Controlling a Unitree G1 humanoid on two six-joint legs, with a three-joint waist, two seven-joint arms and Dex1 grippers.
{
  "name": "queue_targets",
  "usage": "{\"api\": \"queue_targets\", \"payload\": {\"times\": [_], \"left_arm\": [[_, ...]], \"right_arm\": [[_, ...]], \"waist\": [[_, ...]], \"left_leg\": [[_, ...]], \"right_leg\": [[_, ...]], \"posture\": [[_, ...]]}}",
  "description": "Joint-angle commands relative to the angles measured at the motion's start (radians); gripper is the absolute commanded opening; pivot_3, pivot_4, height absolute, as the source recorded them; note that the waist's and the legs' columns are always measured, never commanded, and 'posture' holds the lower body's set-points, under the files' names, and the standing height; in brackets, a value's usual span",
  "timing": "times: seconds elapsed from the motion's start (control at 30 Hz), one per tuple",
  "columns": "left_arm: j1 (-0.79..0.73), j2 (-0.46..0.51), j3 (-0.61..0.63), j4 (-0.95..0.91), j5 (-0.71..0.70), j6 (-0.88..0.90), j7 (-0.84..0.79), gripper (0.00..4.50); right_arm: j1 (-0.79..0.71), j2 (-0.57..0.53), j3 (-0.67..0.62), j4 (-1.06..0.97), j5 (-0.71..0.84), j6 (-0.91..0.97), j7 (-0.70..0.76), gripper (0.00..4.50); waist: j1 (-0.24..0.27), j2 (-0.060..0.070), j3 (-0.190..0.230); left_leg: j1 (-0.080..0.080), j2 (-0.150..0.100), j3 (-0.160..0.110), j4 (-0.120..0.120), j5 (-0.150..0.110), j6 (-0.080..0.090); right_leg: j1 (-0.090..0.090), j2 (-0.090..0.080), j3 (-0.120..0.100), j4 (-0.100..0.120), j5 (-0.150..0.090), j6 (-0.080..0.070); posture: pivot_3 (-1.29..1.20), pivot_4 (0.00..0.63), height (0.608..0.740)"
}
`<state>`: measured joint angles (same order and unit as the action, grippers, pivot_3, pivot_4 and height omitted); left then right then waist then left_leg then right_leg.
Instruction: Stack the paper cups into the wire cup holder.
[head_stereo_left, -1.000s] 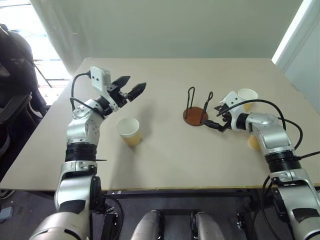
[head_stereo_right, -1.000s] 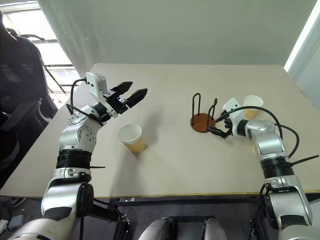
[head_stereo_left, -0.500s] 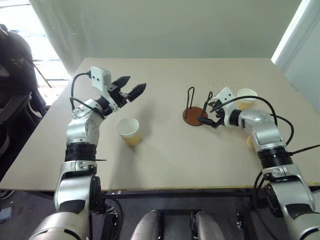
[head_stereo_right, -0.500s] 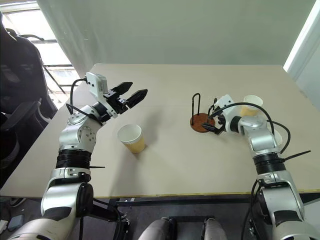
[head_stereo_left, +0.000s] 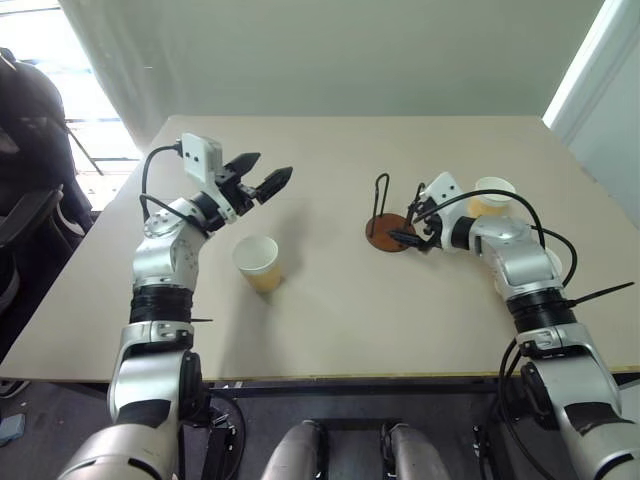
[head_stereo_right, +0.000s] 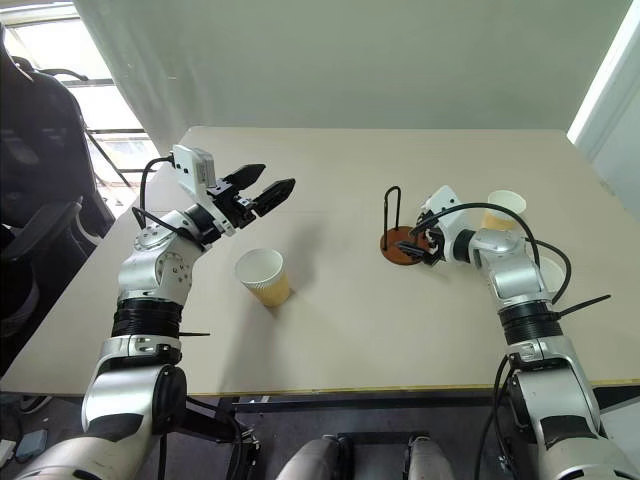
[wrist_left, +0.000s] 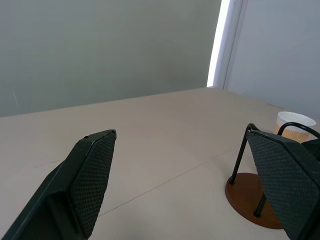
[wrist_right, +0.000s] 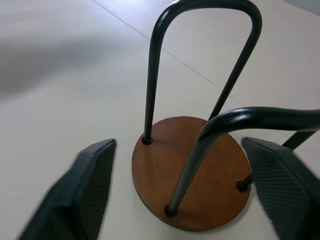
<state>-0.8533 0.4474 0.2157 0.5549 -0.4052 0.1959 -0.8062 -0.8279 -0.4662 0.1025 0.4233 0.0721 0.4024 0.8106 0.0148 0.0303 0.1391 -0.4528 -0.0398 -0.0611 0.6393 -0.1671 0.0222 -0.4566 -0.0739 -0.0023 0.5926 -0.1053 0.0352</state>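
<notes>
The right claw (head_stereo_right: 415, 243) has been moved in to the wire cup holder (head_stereo_left: 390, 232), its fingers spread around a wire loop. The left claw (head_stereo_left: 258, 172) is kept spread in the air. No paper cup (head_stereo_left: 258, 263) is stacked yet; the holder is likely being steadied first.

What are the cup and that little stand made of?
The cup looks like paper: dull tan outside, white inside, with a thin rolled rim. The stand seems to have a wooden base, reddish-brown and smooth with faint grain. Its loops look like bent metal wire, painted glossy black, though coated plastic is possible.

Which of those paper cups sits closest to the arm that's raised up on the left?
The cup standing alone just below the left gripper. The other visible cups stand far across the table, beyond the wire holder.
</notes>
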Motion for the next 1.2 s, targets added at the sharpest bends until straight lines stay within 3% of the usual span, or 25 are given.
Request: {"api": "queue_targets", "payload": {"times": [0.03,0.27,0.3,0.9,1.2], "left_arm": [[-0.024,0.012,0.006,-0.023,-0.001,-0.009,-0.004,4.5],[-0.026,0.011,0.005,-0.02,0.001,-0.011,-0.005,4.5],[-0.025,0.011,0.005,-0.02,0.001,-0.011,-0.005,4.5],[-0.029,0.01,0.002,-0.014,0.002,-0.009,-0.01,4.5],[-0.027,0.011,0.001,-0.017,0.0,-0.004,-0.014,4.5]], "right_arm": [[-0.017,0.002,0.0,-0.032,-0.003,-0.012,-0.006,2.58],[-0.015,0.003,0.001,-0.037,0.001,-0.006,0.004,0.13],[-0.015,0.002,0.001,-0.038,0.003,-0.005,0.008,0.02],[0.004,-0.092,0.036,-0.182,0.077,0.096,0.278,0.02],[0.029,-0.108,0.041,-0.253,0.108,0.154,0.333,0.02]], "waist": [[0.0,0.0,0.0],[0.0,0.0,0.0],[0.0,0.0,0.0],[0.0,0.0,0.0],[-0.001,0.0,0.0]], "left_leg": [[0.0,0.0,0.0,0.0,0.0,0.0],[0.0,0.0,0.0,0.0,0.0,0.0],[0.0,0.0,0.0,0.0,0.0,0.0],[-0.001,0.0,0.0,0.0,0.0,0.0],[0.0,0.0,0.0,0.0,0.001,0.0]], "right_leg": [[0.0,0.0,0.0,0.0,0.0,0.0],[0.0,0.0,0.0,0.0,0.0,0.0],[0.0,0.0,0.0,0.0,0.0,0.0],[0.0,0.0,0.0,0.0,0.0,0.0],[0.0,0.0,0.0,0.0,0.0,0.0]], "posture": [[0.0,0.15,0.74],[0.0,0.15,0.74],[0.0,0.15,0.74],[0.0,0.15,0.74],[0.0,0.15,0.74]]}}
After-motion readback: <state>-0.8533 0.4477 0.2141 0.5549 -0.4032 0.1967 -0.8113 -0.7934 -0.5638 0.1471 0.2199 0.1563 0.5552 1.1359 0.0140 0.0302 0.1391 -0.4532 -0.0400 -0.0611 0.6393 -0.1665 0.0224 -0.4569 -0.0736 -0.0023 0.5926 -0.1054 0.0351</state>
